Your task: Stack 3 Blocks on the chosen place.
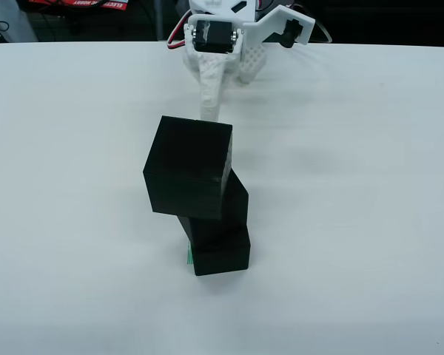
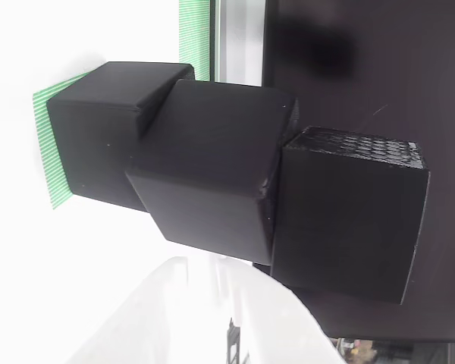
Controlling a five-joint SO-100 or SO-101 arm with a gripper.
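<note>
On the white table (image 1: 74, 222), nearest in the front view, three black cubes stand stacked and twisted out of line: the bottom cube (image 1: 220, 250) covers most of the green square (image 1: 186, 255), the middle cube (image 1: 233, 203) sits turned, and the top cube (image 1: 189, 166) overhangs leftward. Behind the stack, close to it, the white gripper (image 1: 211, 96) points down near the table's far edge; whether its fingers are parted or closed cannot be made out.
</note>
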